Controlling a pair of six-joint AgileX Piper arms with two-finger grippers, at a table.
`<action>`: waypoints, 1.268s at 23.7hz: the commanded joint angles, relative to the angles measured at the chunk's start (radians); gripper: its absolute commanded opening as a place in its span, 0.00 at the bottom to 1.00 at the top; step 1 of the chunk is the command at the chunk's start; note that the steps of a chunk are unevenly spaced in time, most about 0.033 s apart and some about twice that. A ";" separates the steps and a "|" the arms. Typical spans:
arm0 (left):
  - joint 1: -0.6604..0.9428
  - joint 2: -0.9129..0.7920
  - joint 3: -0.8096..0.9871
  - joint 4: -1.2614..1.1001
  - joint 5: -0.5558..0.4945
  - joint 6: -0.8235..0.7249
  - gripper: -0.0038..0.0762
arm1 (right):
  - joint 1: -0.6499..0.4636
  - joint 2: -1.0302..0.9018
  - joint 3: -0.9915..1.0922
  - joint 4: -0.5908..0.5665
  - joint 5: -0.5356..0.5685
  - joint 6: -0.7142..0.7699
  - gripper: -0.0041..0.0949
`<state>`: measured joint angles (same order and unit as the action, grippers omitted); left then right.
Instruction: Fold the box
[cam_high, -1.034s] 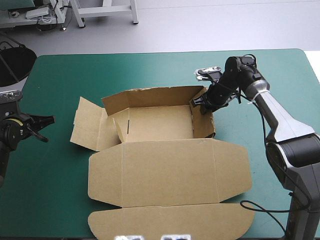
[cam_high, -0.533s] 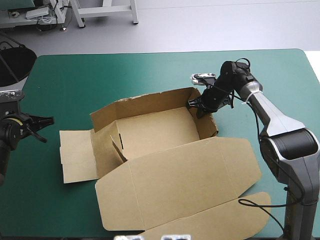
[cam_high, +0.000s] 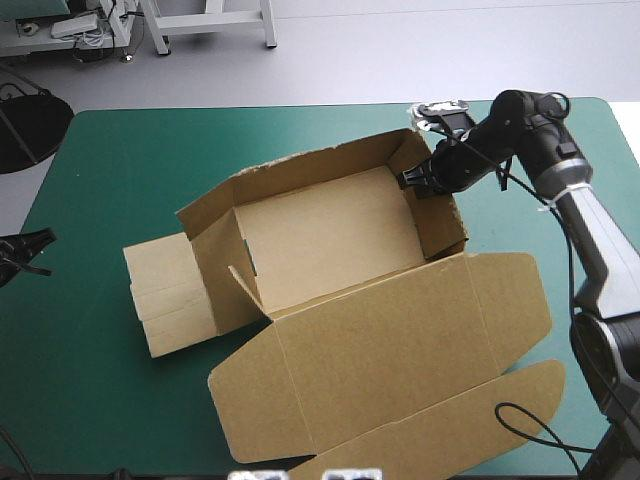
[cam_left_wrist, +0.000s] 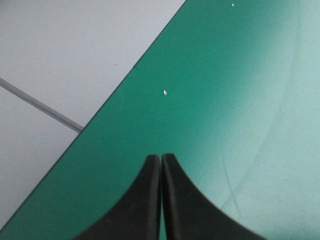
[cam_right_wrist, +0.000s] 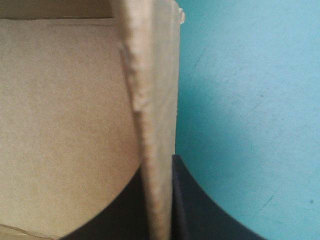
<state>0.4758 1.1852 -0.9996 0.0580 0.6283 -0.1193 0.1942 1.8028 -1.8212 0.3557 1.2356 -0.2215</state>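
Box (cam_high: 330, 240) was mid table (cam_high: 120, 140), right side lifted, walls up, lid flat. Right hand (cam_high: 418, 183) was pinched on box's right wall nr its far corner. Left hand (cam_left_wrist: 161, 167) was closed, empty, well left of box. Board prob. light, stiff, creases easily; best gripped at wall edges.

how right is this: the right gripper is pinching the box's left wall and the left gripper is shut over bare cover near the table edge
Wrong wall: the high view shows the right gripper pinching the right wall of the box, near the far corner. The left gripper is indeed shut over bare cover near the table edge.
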 joint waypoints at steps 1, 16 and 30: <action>0.027 -0.002 -0.026 -0.167 -0.074 0.083 0.04 | -0.067 -0.142 -0.027 0.114 0.012 -0.011 0.02; 0.021 0.170 -0.026 -1.735 0.451 0.935 0.04 | -0.325 -0.353 -0.027 0.519 0.012 -0.104 0.02; -0.172 0.133 -0.026 -1.832 0.668 0.945 0.04 | -0.325 -0.347 -0.025 0.560 -0.019 -0.111 0.02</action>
<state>0.3349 1.3707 -0.9996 -1.6635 1.1828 0.8220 -0.1229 1.4900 -1.8212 0.8396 1.2480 -0.3371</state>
